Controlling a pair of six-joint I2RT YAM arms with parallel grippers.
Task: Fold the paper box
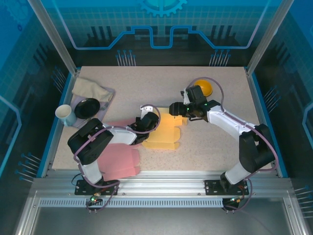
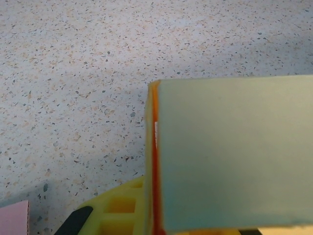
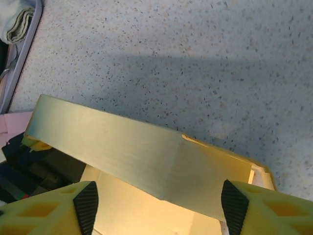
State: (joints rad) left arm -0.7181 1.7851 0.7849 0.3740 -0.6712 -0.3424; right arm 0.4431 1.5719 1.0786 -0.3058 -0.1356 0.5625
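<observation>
1. Yellow paper box (image 1: pixel 164 133): lies mid-tabletop, between the two arms. From overhead it reads as a mostly flat blank with notched flaps at its right edge. The wrist views add that one long panel stands raised off the rest.
2. Left hand (image 1: pixel 146 122): at the box's left end. It is clenched on the raised panel. In the left wrist view the panel rises close before the lens, pale on its face with an orange edge. One yellow finger (image 2: pixel 120 213) sits just left of that edge, and the other finger is hidden behind the panel.
3. Right hand (image 1: pixel 175 108): at the box's far edge. It is released, with its two yellow fingers (image 3: pixel 54 210) standing wide apart. The right wrist view shows the raised panel running slantwise ahead of them, creased near its middle, with brighter yellow card beneath. I cannot tell whether either pad touches the card.
4. Tabletop (image 1: pixel 220 147): pale and speckled. The wrist views show the grain and the shadow cast beyond the panel.
5. Pink card (image 1: pixel 120 159): lies flat near the left arm's base, just beside the box. A corner of it enters the left wrist view at lower left.
6. Yellow bowl (image 1: pixel 204 87): far side of the tabletop, behind the right arm.
7. Tray (image 1: pixel 110 93): far left, carrying a folded cloth (image 1: pixel 90 89) and a black dish (image 1: pixel 87 107).
8. Cup (image 1: pixel 65 114): pale, upright, just beside the tray's near-left corner.
</observation>
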